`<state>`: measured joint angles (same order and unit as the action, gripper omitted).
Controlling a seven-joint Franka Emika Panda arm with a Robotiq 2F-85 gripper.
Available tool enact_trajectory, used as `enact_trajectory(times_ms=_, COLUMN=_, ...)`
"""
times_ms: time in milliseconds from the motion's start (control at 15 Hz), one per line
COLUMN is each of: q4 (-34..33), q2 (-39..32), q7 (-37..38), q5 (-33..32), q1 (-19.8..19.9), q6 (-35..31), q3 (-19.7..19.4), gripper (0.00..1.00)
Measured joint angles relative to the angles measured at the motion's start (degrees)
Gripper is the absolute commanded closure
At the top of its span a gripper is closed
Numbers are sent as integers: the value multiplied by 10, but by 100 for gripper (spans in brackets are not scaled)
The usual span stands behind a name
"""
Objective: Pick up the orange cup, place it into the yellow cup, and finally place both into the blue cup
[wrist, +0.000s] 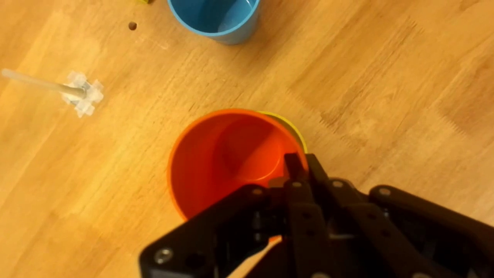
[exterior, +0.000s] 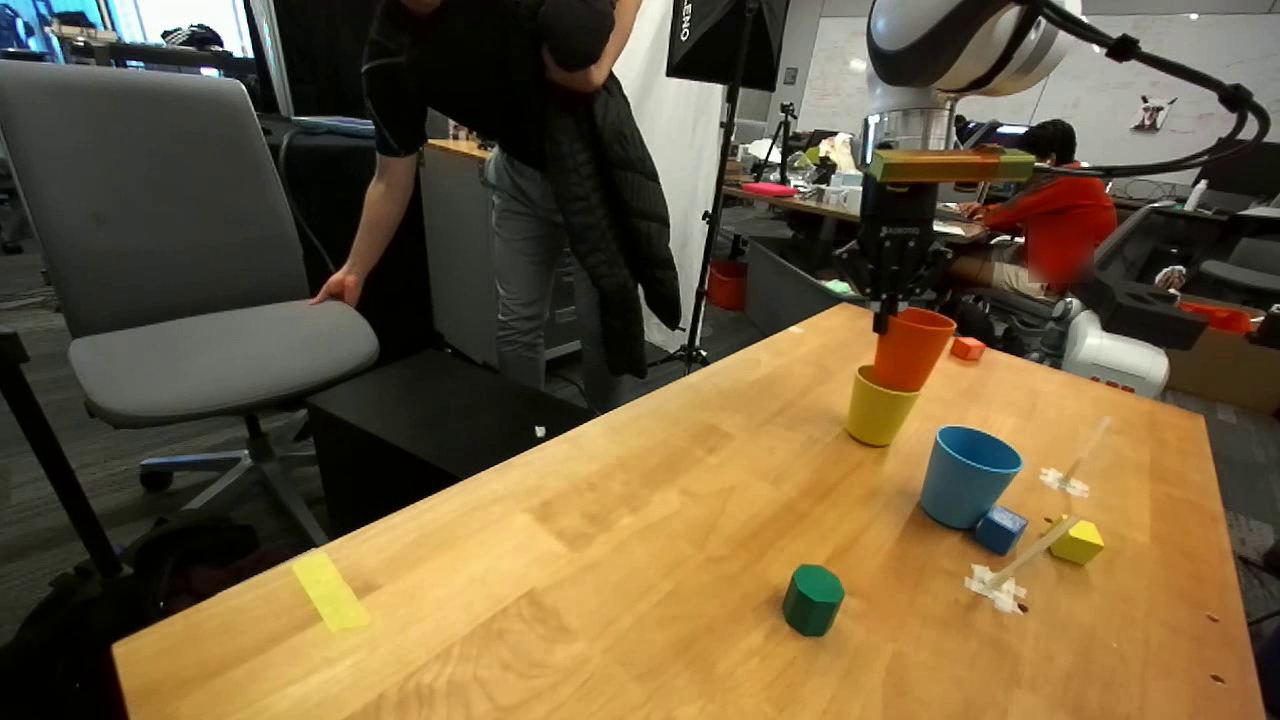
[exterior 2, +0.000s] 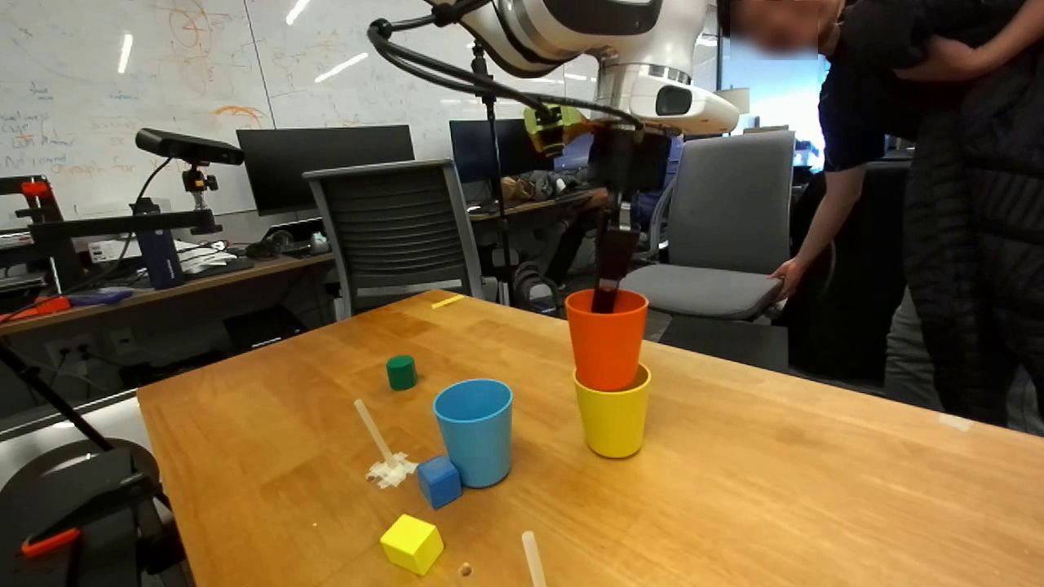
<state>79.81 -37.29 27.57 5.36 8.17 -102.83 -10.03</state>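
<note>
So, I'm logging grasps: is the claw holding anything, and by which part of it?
Yes: the claw holds the orange cup by its rim, one finger inside and one outside.

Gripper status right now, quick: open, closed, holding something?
Gripper: closed, holding the orange cup by its rim, one jaw inside, one outside.

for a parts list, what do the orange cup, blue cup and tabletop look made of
Orange cup: probably plastic, smooth, evenly coloured, with a thin rim.
Blue cup: likely plastic too, fairly glossy; bright reflections show inside it in the wrist view.
Tabletop: looks like satin-finished wood; grain and joined strips show, though laminate is possible.
</note>
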Motion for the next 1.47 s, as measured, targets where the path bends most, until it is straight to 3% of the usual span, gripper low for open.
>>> enact_trajectory(times_ms=400, q4=-5, q2=-4, q7=0, q5=0, q1=-2, q6=0, q3=0, gripper=98)
enact_trajectory(times_ms=533, q4=-7, q2=-4, q7=0, q5=0, q1=-2, q6=0, q3=0, gripper=68)
enact_trajectory(times_ms=1133, q4=-15, q2=-4, q7=0, q5=0, q1=-2, q6=0, q3=0, gripper=1)
enact_trajectory(times_ms=1467, q4=-17, q2=0, q7=-2, q5=1, q1=-3, q6=0, q3=1, gripper=0)
